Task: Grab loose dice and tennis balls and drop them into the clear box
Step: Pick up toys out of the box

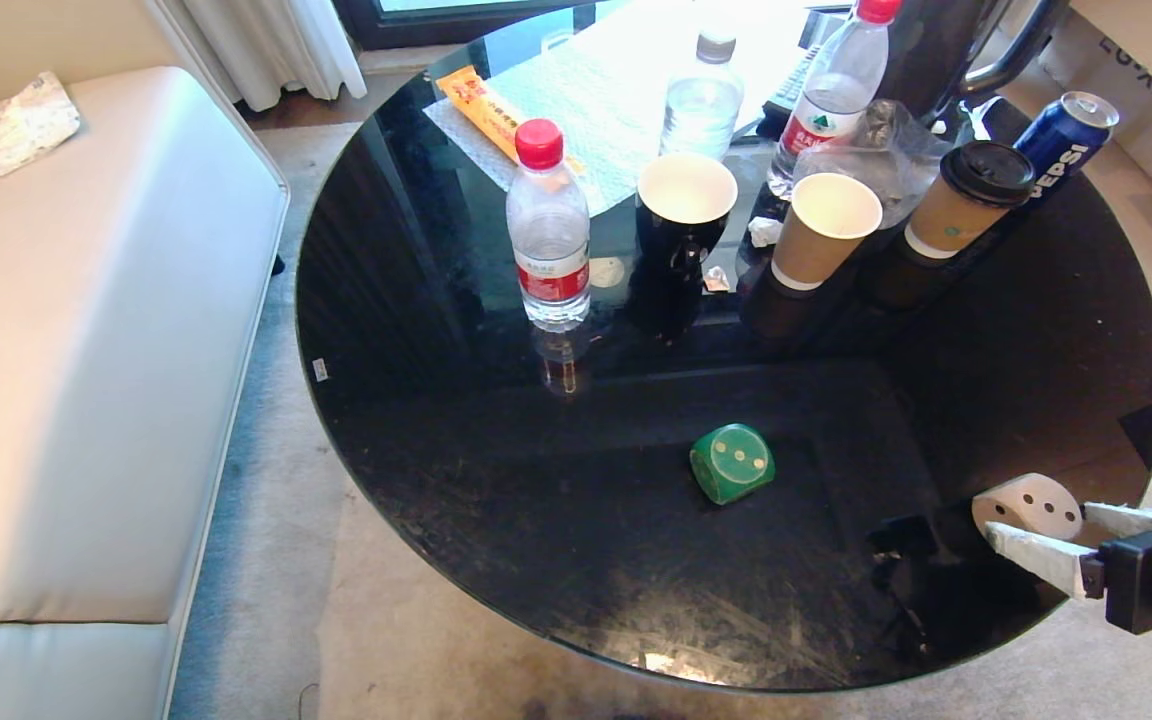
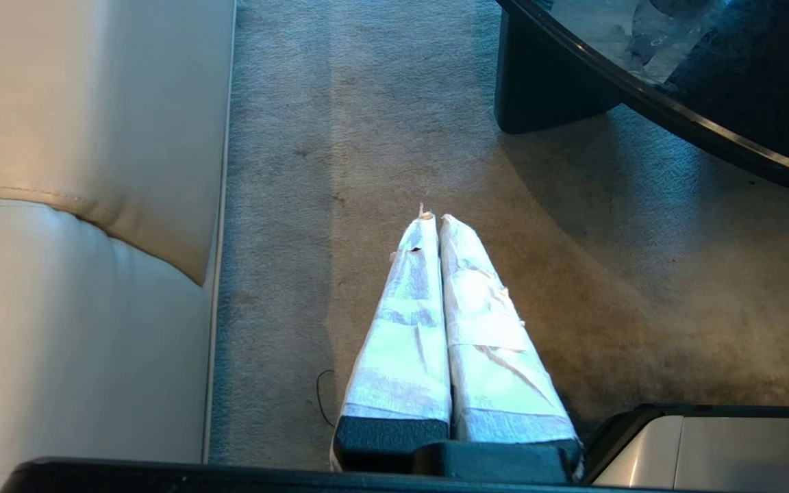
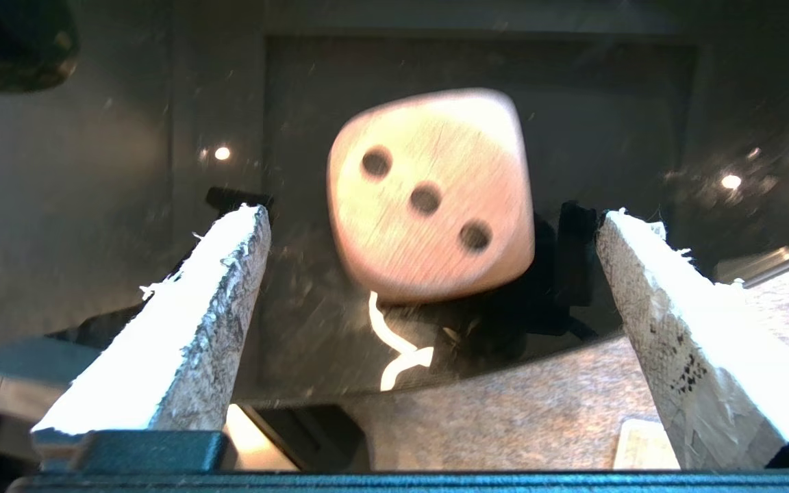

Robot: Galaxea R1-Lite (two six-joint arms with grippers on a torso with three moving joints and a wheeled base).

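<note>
A beige die [image 1: 1028, 503] with dark pips rests on the black glass table [image 1: 496, 540] near its right front edge. My right gripper [image 1: 1036, 527] reaches in from the right, open, its taped fingers on either side of the die. In the right wrist view the beige die [image 3: 432, 198] sits at the tips of the right gripper [image 3: 432, 213], with a gap on each side. A dark green die [image 1: 732, 463] lies farther left on the table. My left gripper [image 2: 433, 219] hangs shut and empty over the carpet. The tennis balls and the clear box are out of view.
At the back of the table stand water bottles [image 1: 548, 230], a black mug [image 1: 686, 205], two paper cups [image 1: 824, 235], and a Pepsi can [image 1: 1064, 135]. A pale sofa [image 1: 86, 330] is at the left. The table edge [image 2: 675, 120] curves past the left arm.
</note>
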